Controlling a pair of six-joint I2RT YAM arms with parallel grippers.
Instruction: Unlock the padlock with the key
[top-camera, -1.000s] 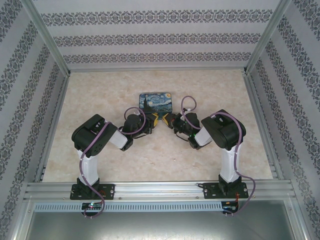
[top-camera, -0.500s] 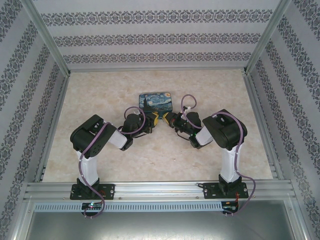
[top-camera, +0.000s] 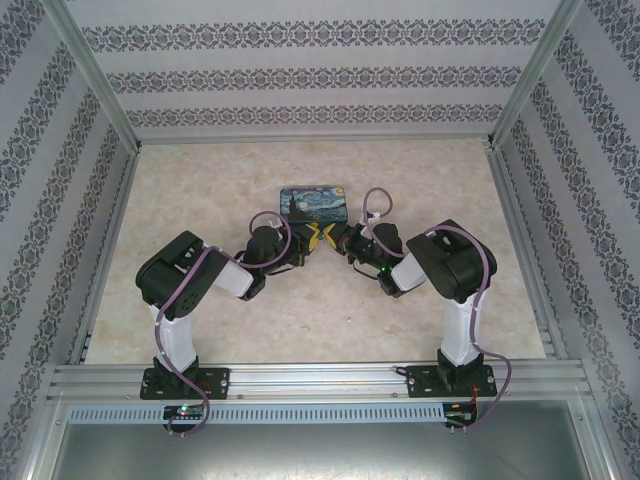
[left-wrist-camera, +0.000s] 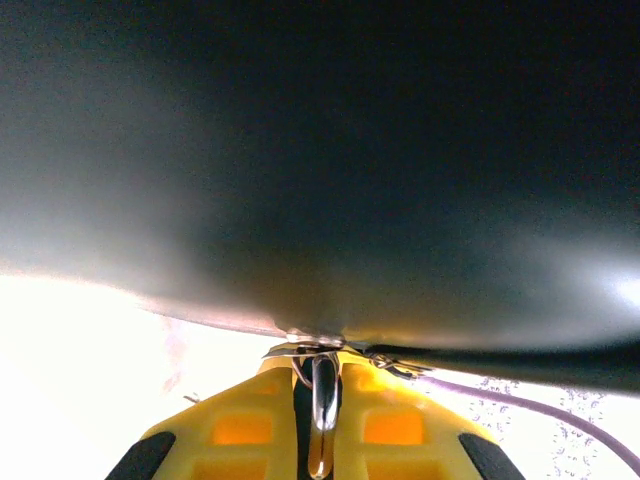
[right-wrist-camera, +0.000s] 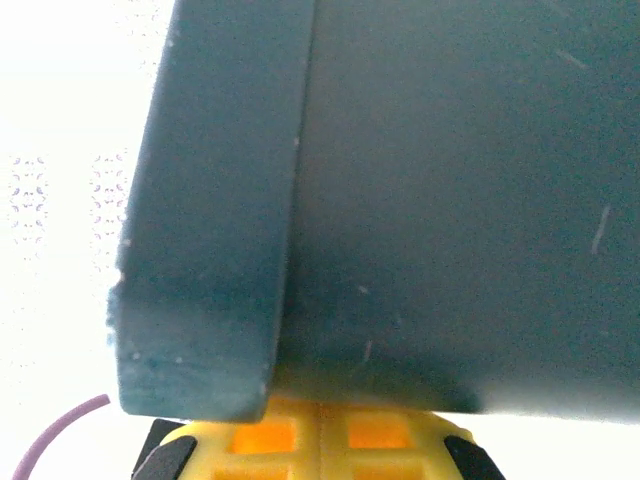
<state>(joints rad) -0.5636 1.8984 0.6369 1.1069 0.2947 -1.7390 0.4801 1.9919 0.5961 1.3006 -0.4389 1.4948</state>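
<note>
A pale marbled table (top-camera: 200, 190) sits inside three patterned walls (top-camera: 300, 75). Two arms are bolted at its near edge, the left arm (top-camera: 185, 290) and the right arm (top-camera: 450, 265). Each trails one purple cable (top-camera: 270, 222), and both bend inward so their wrists meet near the table's middle.

One blue painted tin (top-camera: 313, 201) lies flat just beyond that meeting point, its lid on, so its contents are hidden. The left gripper (top-camera: 316, 237) and the right gripper (top-camera: 343, 240) face each other tip to tip, just in front of the tin's near edge. From above, their bodies crowd the spot, so the padlock and the key cannot be picked out between them.

In the left wrist view a dark blurred mass (left-wrist-camera: 320, 150) blocks most of the sight. Below it the yellow fingers (left-wrist-camera: 240, 430) are pinched almost together on one thin silvery metal piece (left-wrist-camera: 322, 395) standing upright in the gap. Whether that is the key or the padlock's shackle I cannot tell.

In the right wrist view a dark teal slab (right-wrist-camera: 420, 200) covers the fingertips. The yellow finger bases (right-wrist-camera: 260, 435) press together, closed, and whether they grip anything cannot be told.
</note>
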